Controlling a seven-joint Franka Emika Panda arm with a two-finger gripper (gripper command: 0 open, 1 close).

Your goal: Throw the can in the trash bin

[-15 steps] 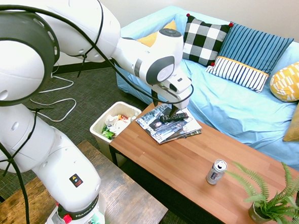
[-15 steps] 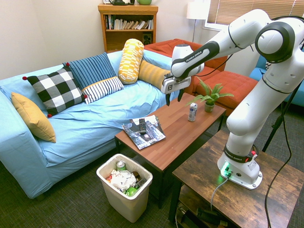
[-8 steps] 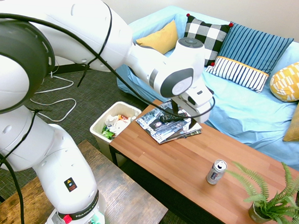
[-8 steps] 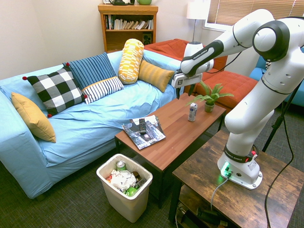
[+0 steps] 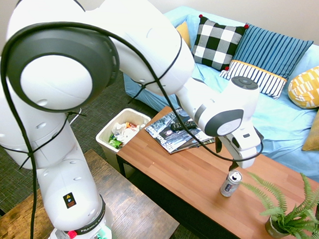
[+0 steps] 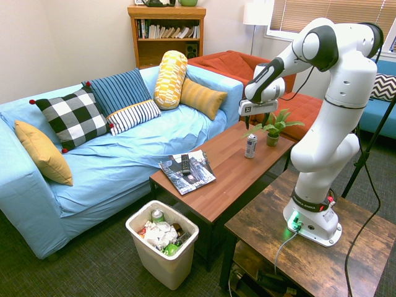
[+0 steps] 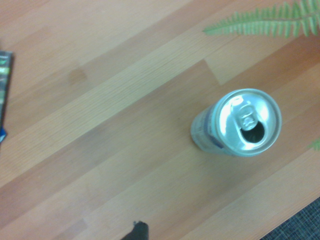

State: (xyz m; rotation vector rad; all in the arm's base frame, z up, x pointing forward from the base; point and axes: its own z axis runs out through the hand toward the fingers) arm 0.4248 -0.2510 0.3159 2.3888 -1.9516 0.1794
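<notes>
The can [image 5: 231, 183] stands upright on the wooden coffee table [image 5: 188, 173], close to the fern end. From the other side the can [image 6: 250, 146] shows silver with dark print. Seen from above, the can [image 7: 240, 122] has an opened pull-tab top. My gripper [image 5: 226, 156] hangs a little above the can, apart from it. The gripper [image 6: 256, 122] is open with nothing between its fingers. The trash bin [image 5: 105, 131] sits on the carpet past the table's other end. Crumpled rubbish and another can fill the cream-white trash bin [image 6: 164, 266].
A stack of magazines [image 5: 177, 134] with a black remote lies at the table's bin end. A potted fern [image 5: 283, 216] stands just beyond the can, its fronds [image 7: 260, 22] reaching near it. A blue sofa [image 6: 124, 154] with cushions runs along the table's far side.
The arm has swung along the table, from over the magazines to just above the can. The gripper stayed open. The can has not moved.
</notes>
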